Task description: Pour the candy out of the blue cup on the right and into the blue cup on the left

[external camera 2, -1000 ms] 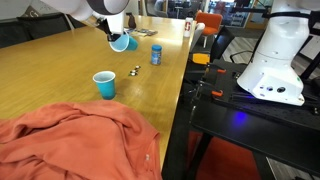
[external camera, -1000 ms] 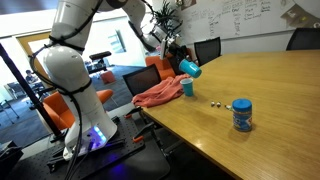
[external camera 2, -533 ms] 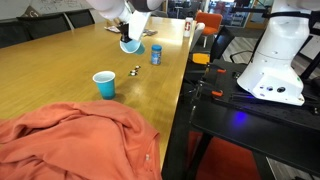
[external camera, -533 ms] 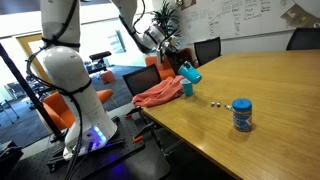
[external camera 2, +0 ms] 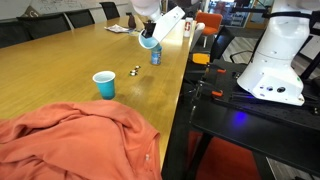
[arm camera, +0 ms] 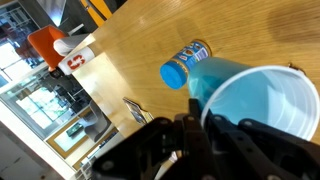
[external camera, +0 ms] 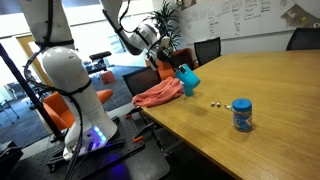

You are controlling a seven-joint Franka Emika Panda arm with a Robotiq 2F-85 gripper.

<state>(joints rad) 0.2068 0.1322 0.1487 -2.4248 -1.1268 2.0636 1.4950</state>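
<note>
Gripper (external camera 2: 155, 31) is clamped on the held blue cup (external camera 2: 148, 41), with its fingers (arm camera: 197, 128) pinching the wall at the rim. The cup is airborne and tilted at top centre of an exterior view. In frame it sits right above the blue-lidded jar (external camera 2: 155, 54).

In the wrist view the held cup's mouth faces the camera at lower right (arm camera: 258, 100). The jar (arm camera: 187, 63) shows just past its rim, standing on the wood.

The standing blue cup (external camera 2: 104, 84) is upright on the table (external camera 2: 50, 75), left of centre and well apart from the held one. Three small candies (external camera 2: 135, 70) lie loose on the wood between the standing cup and the jar.

Edges: the table's long edge runs diagonally down the middle of that exterior view. Jar, candies and standing cup all sit near it. Just beyond the edge are a black frame and the white robot base (external camera 2: 275, 60), so that side is tight. Left of the cups there is wide bare wood and plenty of room.

The orange cloth (external camera 2: 75, 140) fills the lower left and reaches the table edge.

From an exterior view on the opposite side, the gripper (external camera: 178, 68) is near the table's left end, beside the cloth (external camera: 160, 93). The candies (external camera: 213, 101) and jar (external camera: 241, 114) are to its right. From this angle I can't separate the two cups.
</note>
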